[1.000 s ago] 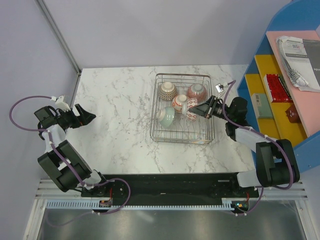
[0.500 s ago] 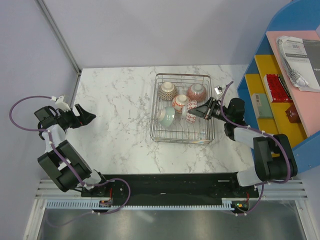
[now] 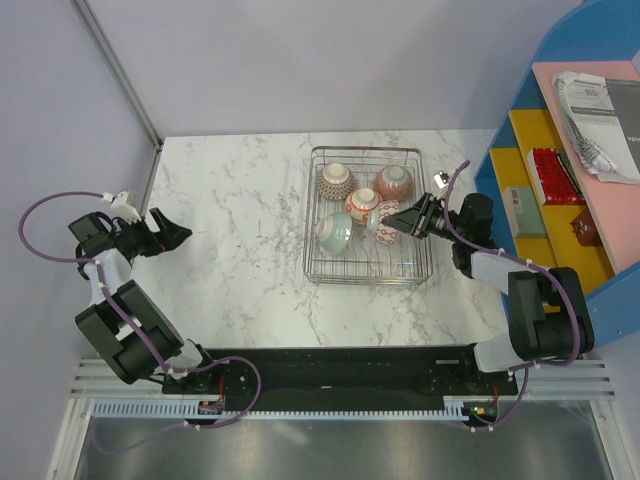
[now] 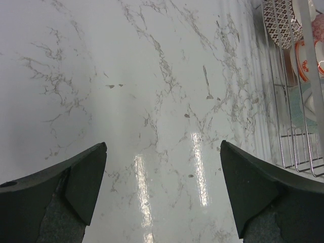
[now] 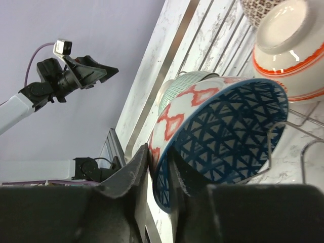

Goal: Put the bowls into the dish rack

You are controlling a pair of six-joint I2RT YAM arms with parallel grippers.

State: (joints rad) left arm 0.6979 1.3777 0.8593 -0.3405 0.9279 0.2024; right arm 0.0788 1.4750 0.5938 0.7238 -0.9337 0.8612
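1. The left gripper (image 3: 176, 229) hovers over the left edge of the marble table (image 3: 240, 260), well apart from everything else. Its jaws are spread wide and hold nothing.
2. The dish rack (image 3: 366, 281) stands on the right half of the table.
3. The right gripper (image 5: 160, 157) reaches into the rack from the right. It is pinching the rim of the red-and-blue bowl (image 5: 223, 131), with one finger on the red-patterned outside and one on the blue-triangled inside; both look to be touching it.
4. That bowl stands tilted on edge among the rack's wires, on the right side, its mouth towards the gripper.
5. The pale green bowl (image 3: 335, 234) lies in the near-left part of the rack.
6. The orange-banded bowl (image 3: 360, 204) sits mid-rack, just beside the pinched bowl on its far left.
7. In the far row, the dark-patterned bowl (image 3: 336, 180) is on the left and the reddish bowl (image 3: 395, 182) on the right, both showing pale bases.
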